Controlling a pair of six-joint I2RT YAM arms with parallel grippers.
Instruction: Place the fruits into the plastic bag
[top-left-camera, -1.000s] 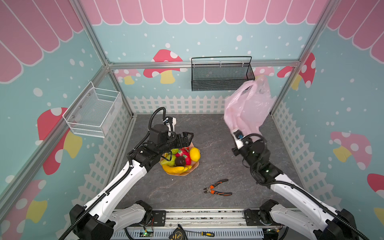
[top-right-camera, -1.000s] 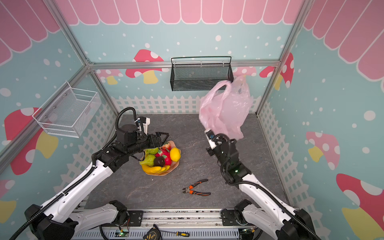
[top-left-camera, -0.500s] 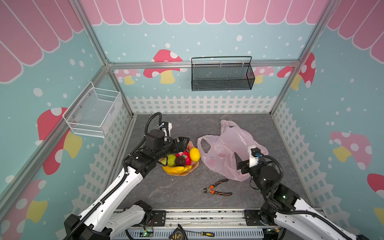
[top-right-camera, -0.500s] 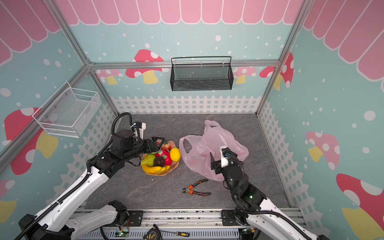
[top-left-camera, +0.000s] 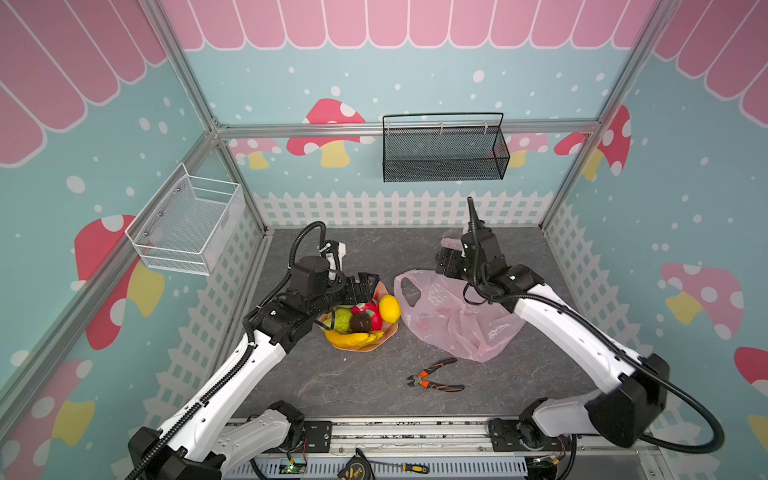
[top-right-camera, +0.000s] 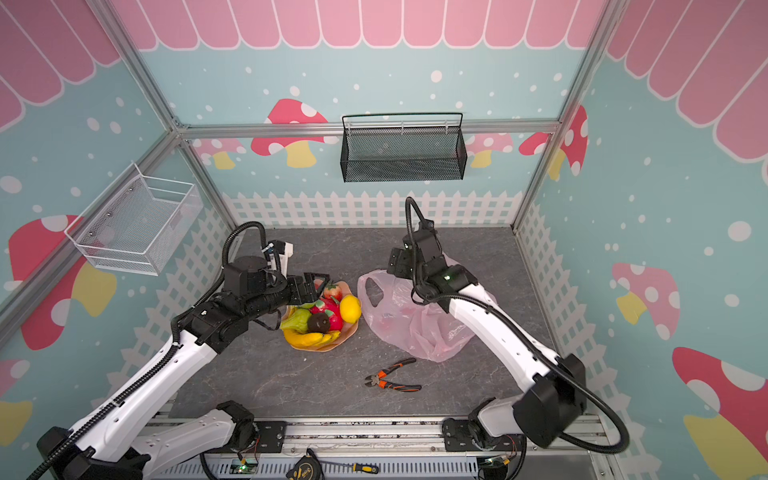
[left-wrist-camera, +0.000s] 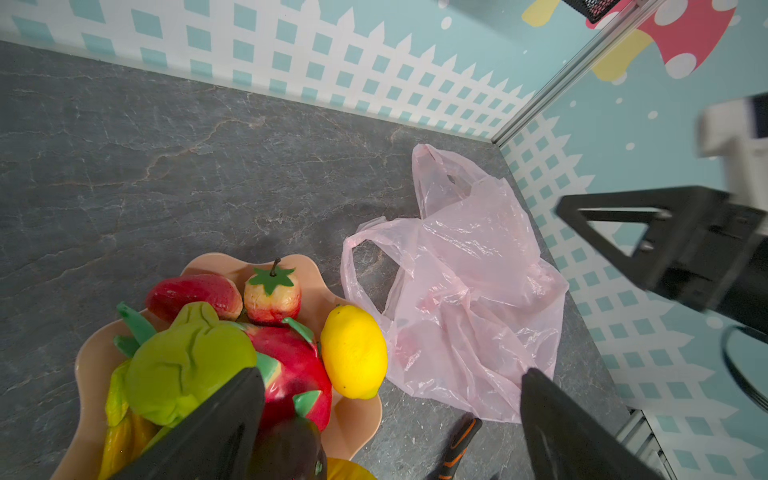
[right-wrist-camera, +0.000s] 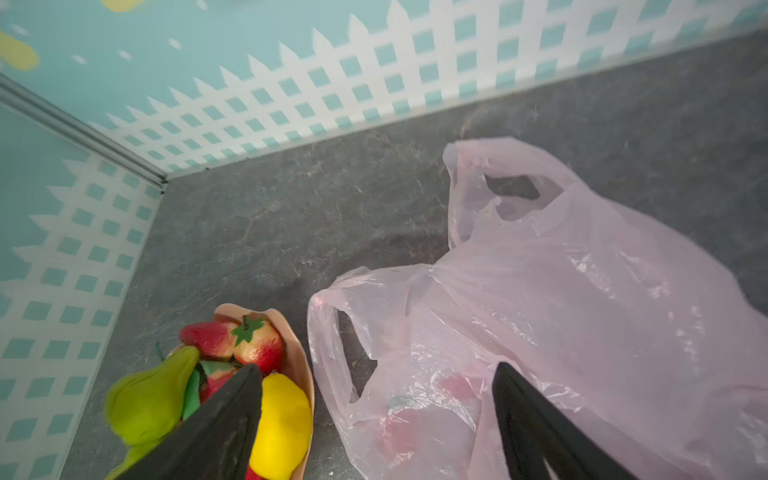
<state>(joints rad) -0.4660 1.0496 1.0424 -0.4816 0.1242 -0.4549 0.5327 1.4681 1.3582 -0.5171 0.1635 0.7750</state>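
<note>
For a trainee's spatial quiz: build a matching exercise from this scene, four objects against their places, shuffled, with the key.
Objects:
1. lemon
2. plastic bag
3. pliers
4. black mesh basket

Places:
A. hung up, off the table
B. slumped on the table beside the peach plate
C. on the peach plate
D. on the table, nearest its front edge

Pairs: 1-C, 2-B, 3-D, 4-A

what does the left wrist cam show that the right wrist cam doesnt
Only the left wrist view: a pliers handle, the dark brown fruit and the right back wall corner. Only the right wrist view: the left back wall corner. Both: the pink bag lying slack, the plate, the lemon and a red strawberry.
</note>
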